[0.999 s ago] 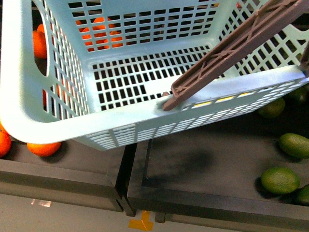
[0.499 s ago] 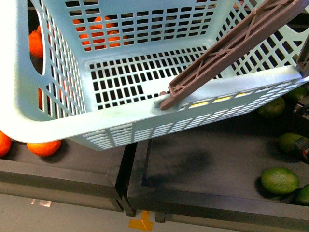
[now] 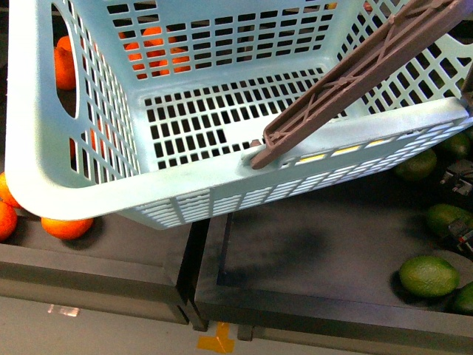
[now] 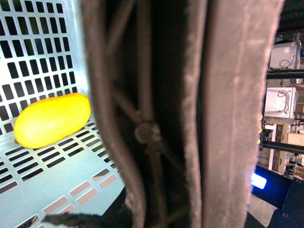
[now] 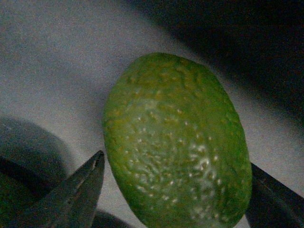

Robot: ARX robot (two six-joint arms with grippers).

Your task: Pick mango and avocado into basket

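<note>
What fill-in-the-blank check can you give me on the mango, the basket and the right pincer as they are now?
1. The mango lies ____ the basket.
2. The avocado between the fingers of the right pincer is ____ in colour.
3. The basket's handle is ____ in colour.
Missing words: inside; green; brown.

Mango point(image 4: 52, 119) seen lying on its side on slotted floor of pale teal basket point(image 4: 76, 176) | brown handle point(image 4: 190, 114) caught close to lens, filling much of view | shelving point(image 4: 283, 95) blurred beyond
</note>
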